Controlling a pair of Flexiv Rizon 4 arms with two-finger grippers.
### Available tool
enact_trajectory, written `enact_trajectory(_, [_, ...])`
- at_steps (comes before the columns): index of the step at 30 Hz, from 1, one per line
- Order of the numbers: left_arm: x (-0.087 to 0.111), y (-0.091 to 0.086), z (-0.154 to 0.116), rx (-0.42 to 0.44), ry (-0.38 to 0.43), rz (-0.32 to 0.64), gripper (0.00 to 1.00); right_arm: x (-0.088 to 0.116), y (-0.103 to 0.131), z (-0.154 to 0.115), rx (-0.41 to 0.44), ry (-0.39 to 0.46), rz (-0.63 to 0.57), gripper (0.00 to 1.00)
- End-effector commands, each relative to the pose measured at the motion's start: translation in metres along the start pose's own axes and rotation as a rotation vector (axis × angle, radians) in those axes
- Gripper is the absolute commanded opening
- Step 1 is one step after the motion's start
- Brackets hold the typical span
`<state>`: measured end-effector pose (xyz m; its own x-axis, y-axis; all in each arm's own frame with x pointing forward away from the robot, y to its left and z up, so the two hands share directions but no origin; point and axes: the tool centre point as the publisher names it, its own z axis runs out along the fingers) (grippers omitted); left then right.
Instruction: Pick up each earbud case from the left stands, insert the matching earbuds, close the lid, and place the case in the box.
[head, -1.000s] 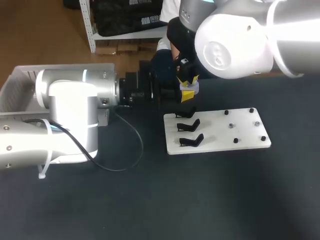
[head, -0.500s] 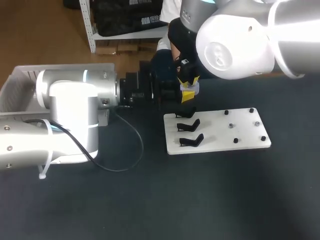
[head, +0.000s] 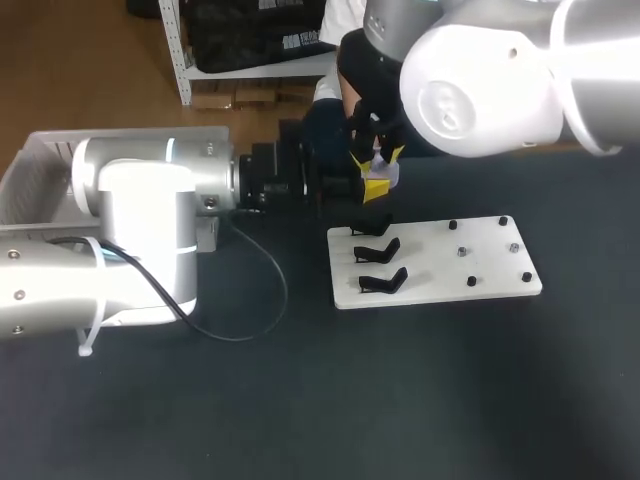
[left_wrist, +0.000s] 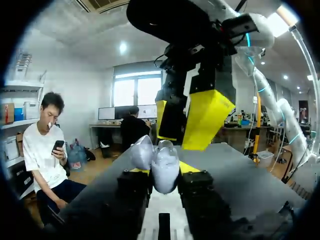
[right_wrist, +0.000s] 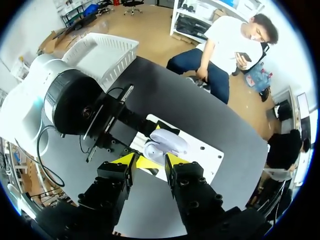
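Now: case gripped near the table's far edge

Left gripper (left_wrist: 165, 171) is clamped on the pale, open case (left_wrist: 159, 152), holding it off the table (head: 300, 400) near the far edge. Right gripper (left_wrist: 178, 140) hangs just above the case, fingers apart. A white board (head: 490, 265) with black stands (head: 383, 281) lies just beside them.

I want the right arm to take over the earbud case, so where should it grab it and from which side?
Probably the rounded top of the earbud case, which sticks up above the left gripper, shut on its lower sides. Come down from above with the right gripper, fingers on the two free faces, clear of the open lid.
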<state>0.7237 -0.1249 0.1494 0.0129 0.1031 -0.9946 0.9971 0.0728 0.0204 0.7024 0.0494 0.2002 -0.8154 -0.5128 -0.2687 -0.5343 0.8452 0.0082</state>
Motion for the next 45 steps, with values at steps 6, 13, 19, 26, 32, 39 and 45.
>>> enact_trajectory(6, [0.001, -0.002, 0.000, -0.006, -0.006, 0.004, 0.00, -0.007, -0.008, -0.013, -0.019, -0.086, 0.036, 0.40])
enact_trajectory(13, [0.001, -0.002, 0.000, -0.006, -0.006, 0.004, 0.00, -0.037, -0.023, -0.008, -0.022, -0.170, 0.108, 0.44])
enact_trajectory(19, [0.001, -0.002, 0.000, -0.006, -0.006, 0.004, 0.00, -0.050, -0.039, -0.003, -0.050, -0.226, 0.184, 0.44])
enact_trajectory(26, [0.001, -0.002, 0.000, -0.006, -0.006, 0.004, 0.00, -0.050, -0.048, 0.010, -0.043, -0.215, 0.212, 0.43])
enact_trajectory(32, [0.001, -0.002, 0.000, -0.006, -0.006, 0.004, 0.00, -0.043, -0.046, 0.015, -0.041, -0.190, 0.212, 0.44])
enact_trajectory(39, [0.001, -0.002, 0.000, -0.006, -0.006, 0.004, 0.00, -0.034, -0.040, 0.016, -0.044, -0.178, 0.203, 0.44])
enact_trajectory(45, [0.001, -0.002, 0.000, -0.006, -0.006, 0.004, 0.00, -0.027, -0.036, 0.014, -0.044, -0.178, 0.195, 0.44])
